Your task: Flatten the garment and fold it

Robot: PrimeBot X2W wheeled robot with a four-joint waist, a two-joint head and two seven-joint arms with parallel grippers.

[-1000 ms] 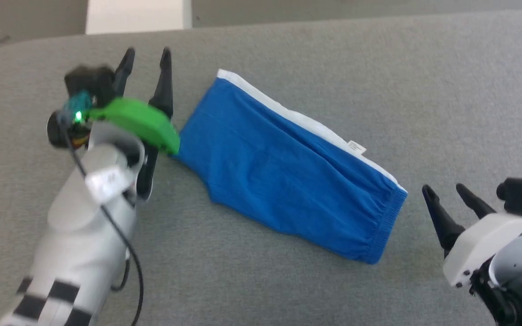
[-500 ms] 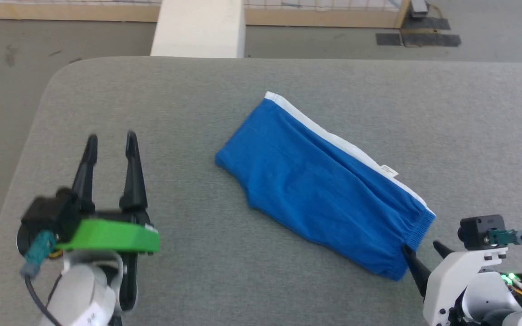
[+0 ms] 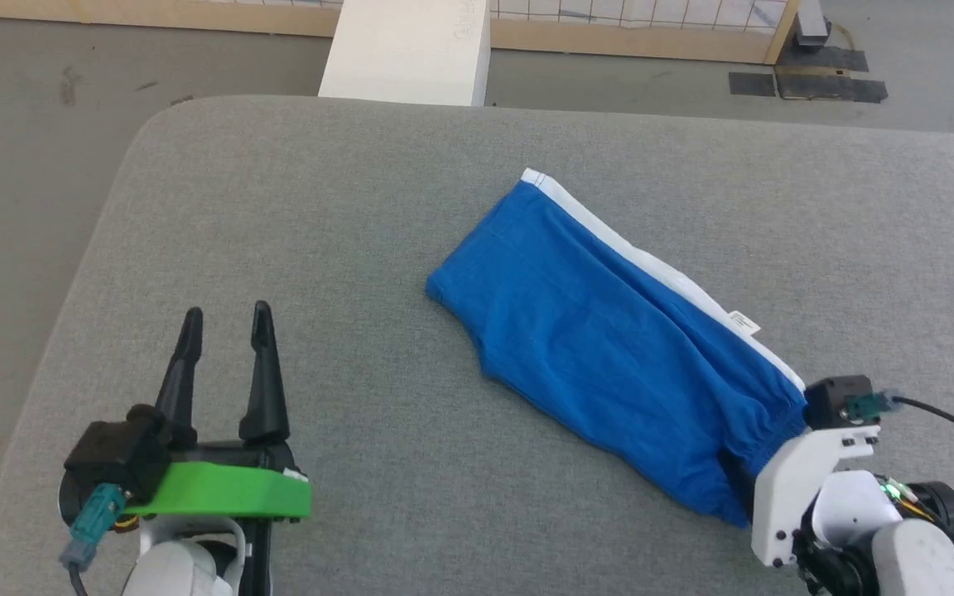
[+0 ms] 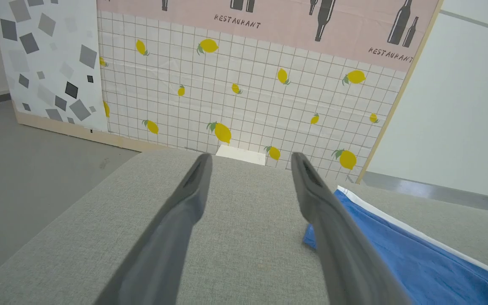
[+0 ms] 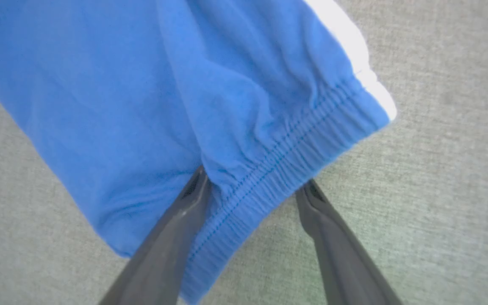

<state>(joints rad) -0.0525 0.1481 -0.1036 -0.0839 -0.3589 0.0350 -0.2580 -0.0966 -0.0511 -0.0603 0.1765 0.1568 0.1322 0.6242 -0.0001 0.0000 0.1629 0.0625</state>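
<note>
The gray table (image 3: 278,207) holds blue shorts (image 3: 601,348), flat and slanted, toward its right. The left gripper (image 3: 227,314) points forward at the near left, fingers wide apart, holding nothing. The right gripper (image 5: 253,180) has open fingers either side of the bunchy waistband (image 5: 295,140). A tiny white tag (image 3: 744,323) pokes out.

The garment (image 3: 609,356) is bright blue with a white stripe. The bench (image 3: 278,207) is grey. The wall (image 4: 248,106) shows yellow lemons on a white grid.

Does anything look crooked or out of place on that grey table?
The blue shorts lie diagonally across the table, bunched in wrinkles near the elastic waistband, and a small white label pokes out past the white stripe. Nothing looks spilled or damaged.
</note>
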